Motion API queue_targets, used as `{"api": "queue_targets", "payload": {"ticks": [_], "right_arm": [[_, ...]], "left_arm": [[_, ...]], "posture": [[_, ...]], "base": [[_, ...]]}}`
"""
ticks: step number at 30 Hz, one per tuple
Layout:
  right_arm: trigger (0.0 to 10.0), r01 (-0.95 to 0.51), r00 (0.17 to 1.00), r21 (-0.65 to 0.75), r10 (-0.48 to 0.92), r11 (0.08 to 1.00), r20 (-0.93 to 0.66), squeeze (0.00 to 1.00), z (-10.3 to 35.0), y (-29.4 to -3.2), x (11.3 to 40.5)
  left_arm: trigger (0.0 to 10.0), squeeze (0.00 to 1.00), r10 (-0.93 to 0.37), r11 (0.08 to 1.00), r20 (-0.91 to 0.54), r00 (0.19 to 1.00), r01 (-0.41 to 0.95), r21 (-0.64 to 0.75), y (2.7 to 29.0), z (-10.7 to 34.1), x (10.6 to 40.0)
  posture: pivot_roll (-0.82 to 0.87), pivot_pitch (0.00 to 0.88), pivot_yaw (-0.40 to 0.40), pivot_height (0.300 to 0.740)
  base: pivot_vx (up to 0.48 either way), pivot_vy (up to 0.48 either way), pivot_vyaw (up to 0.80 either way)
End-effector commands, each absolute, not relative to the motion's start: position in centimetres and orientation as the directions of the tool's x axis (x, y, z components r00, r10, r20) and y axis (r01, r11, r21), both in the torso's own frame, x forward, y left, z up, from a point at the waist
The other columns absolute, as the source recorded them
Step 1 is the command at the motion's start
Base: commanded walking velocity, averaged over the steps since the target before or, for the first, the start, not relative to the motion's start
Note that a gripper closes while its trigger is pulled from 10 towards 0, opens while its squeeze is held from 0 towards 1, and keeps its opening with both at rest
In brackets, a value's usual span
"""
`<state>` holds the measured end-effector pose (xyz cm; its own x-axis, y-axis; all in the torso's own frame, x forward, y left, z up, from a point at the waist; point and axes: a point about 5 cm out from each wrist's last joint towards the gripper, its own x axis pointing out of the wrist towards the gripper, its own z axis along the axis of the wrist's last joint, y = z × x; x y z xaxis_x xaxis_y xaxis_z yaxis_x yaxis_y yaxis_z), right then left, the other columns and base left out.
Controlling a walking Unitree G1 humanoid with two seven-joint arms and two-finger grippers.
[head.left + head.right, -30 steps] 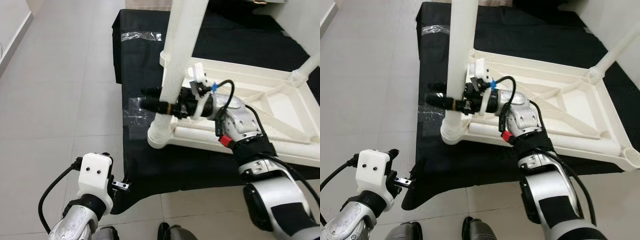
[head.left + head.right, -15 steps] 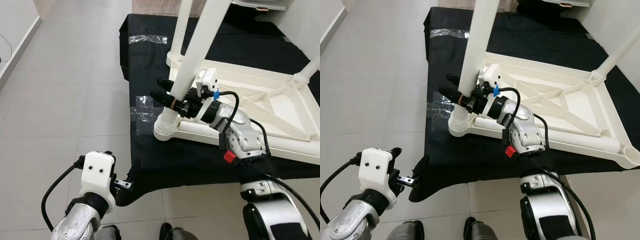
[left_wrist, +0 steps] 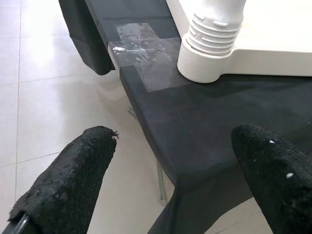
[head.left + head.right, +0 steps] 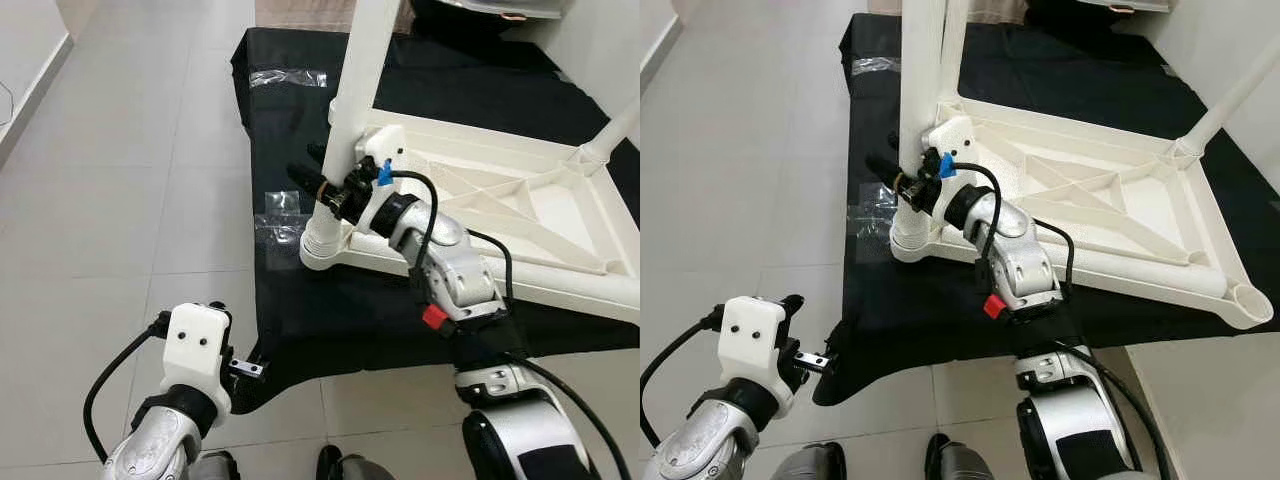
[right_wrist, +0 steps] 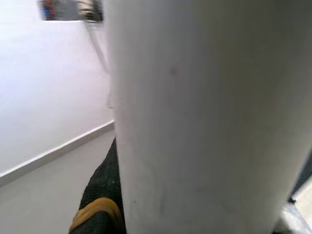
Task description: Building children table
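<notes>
A: What is the left tool [image 4: 245, 369] doing?

B: It hangs low over the tiled floor [image 4: 130, 190], its two black fingers [image 3: 68, 190] spread wide with nothing between them. Just ahead of it is the corner of the low surface under a black cloth [image 4: 300, 330], with a patch of clear tape [image 3: 146, 58] stuck on the cloth.

A: And beyond that?

B: The white children's table [image 4: 1110, 210] lies upside down on the cloth, ribbed underside facing up. Past the left tool's fingertips stands the ribbed corner socket [image 3: 212, 46], with a white table leg [image 4: 362, 90] rising upright out of it.

A: The right tool [image 4: 322, 185]?

B: It reaches in from the table side and is clamped round that leg just above the socket, one finger on each side. Another leg [image 4: 1230, 95] stands at the far corner, well away from it.
</notes>
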<state>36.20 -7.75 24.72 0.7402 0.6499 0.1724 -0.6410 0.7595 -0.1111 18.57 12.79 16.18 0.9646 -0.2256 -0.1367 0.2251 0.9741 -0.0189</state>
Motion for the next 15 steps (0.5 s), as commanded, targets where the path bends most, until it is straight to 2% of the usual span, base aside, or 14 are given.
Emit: {"api": "queue_targets", "payload": {"ticks": [1, 2, 5, 8, 9, 11, 13, 14, 15], "right_arm": [[10.0, -0.508, 0.861, -0.064, 0.506, 0.859, -0.042, 0.0, 20.1, -10.2, 37.0], [10.0, -0.508, 0.861, -0.064, 0.506, 0.859, -0.042, 0.0, 20.1, -10.2, 37.0], [10.0, -0.311, 0.949, 0.028, 0.312, 0.95, -0.041, 0.0, 19.9, -10.9, 37.7], [10.0, -0.259, 0.964, 0.054, 0.262, 0.964, -0.042, 0.0, 19.9, -11.1, 37.8], [10.0, -0.176, 0.983, 0.064, 0.178, 0.982, -0.041, 0.0, 19.9, -11.2, 37.8], [10.0, -0.176, 0.983, 0.064, 0.178, 0.982, -0.041, 0.0, 19.9, -11.2, 37.8], [10.0, 0.002, 0.999, 0.096, 0.002, 0.995, -0.037, 0.0, 20.1, -11.4, 37.8], [10.0, 0.002, 0.999, 0.096, 0.002, 0.995, -0.037, 0.0, 20.1, -11.4, 37.8], [10.0, 0.089, 0.996, 0.122, -0.087, 0.989, -0.027, 0.0, 20.3, -11.2, 37.7]], "left_arm": [[10.0, 0.0, -0.226, 0.974, -0.162, 0.96, 0.224, -0.031, 12.7, 15.6, 18.4], [10.0, 0.0, -0.226, 0.974, -0.162, 0.96, 0.224, -0.031, 12.7, 15.6, 18.4], [10.0, 0.0, -0.227, 0.974, -0.16, 0.961, 0.225, -0.031, 12.7, 15.6, 18.5], [10.0, 0.0, -0.227, 0.974, -0.159, 0.961, 0.225, -0.03, 12.7, 15.6, 18.6], [10.0, 0.0, -0.227, 0.974, -0.159, 0.961, 0.225, -0.03, 12.8, 15.6, 18.6], [10.0, 0.0, -0.227, 0.974, -0.159, 0.961, 0.225, -0.03, 12.8, 15.6, 18.6], [10.0, 0.0, -0.227, 0.974, -0.159, 0.961, 0.225, -0.03, 12.8, 15.6, 18.6], [10.0, 0.0, -0.227, 0.974, -0.159, 0.961, 0.225, -0.03, 12.8, 15.6, 18.6], [10.0, 0.0, -0.228, 0.974, -0.159, 0.961, 0.227, -0.029, 12.8, 15.6, 18.6]], "posture": [[0.12, 0.228, -0.136, 0.74], [0.12, 0.228, -0.136, 0.74], [0.12, 0.235, -0.136, 0.74], [0.12, 0.235, -0.136, 0.74], [0.12, 0.236, -0.137, 0.74], [0.12, 0.236, -0.137, 0.74], [0.12, 0.24, -0.131, 0.74], [0.12, 0.24, -0.131, 0.74], [0.13, 0.238, -0.131, 0.74]], "base": [[0.0, 0.0, 0.0], [0.0, 0.0, 0.0], [0.0, 0.0, 0.0], [0.0, 0.0, 0.0], [0.0, 0.0, 0.0], [0.0, 0.0, 0.0], [0.0, 0.0, 0.0], [0.0, 0.0, 0.0], [0.0, 0.0, 0.0]]}}
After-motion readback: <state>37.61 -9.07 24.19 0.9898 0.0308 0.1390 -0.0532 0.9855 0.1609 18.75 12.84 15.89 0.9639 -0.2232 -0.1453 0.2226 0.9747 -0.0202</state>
